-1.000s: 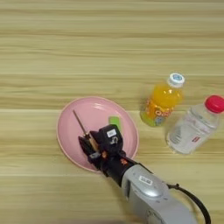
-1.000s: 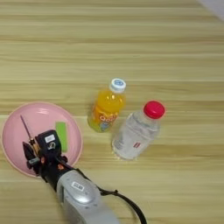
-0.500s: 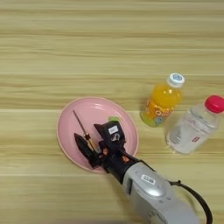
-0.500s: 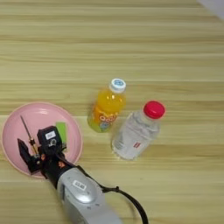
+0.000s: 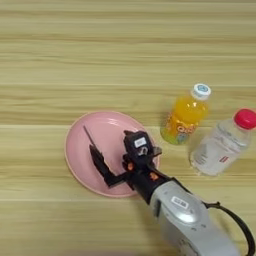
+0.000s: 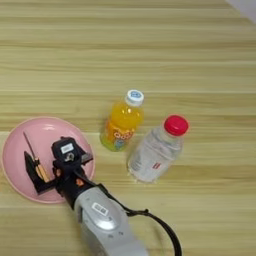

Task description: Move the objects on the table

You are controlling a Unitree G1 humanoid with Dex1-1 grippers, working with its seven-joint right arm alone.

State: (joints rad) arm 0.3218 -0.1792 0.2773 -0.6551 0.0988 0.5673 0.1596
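Two fingers [image 6: 35,172] astride screwdriver [image 6: 30,150], apart.

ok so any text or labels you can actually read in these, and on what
None can be read.
Orange juice bottle: printed label, too blurred.
Clear water bottle: small label with marks, too small.
Right gripper: white sticker on its black housing, mark unreadable.
Silver forearm: white sticker with dark bars, unreadable.

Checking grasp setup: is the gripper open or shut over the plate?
Open: the gripper fingers are spread over the pink plate, straddling the screwdriver.
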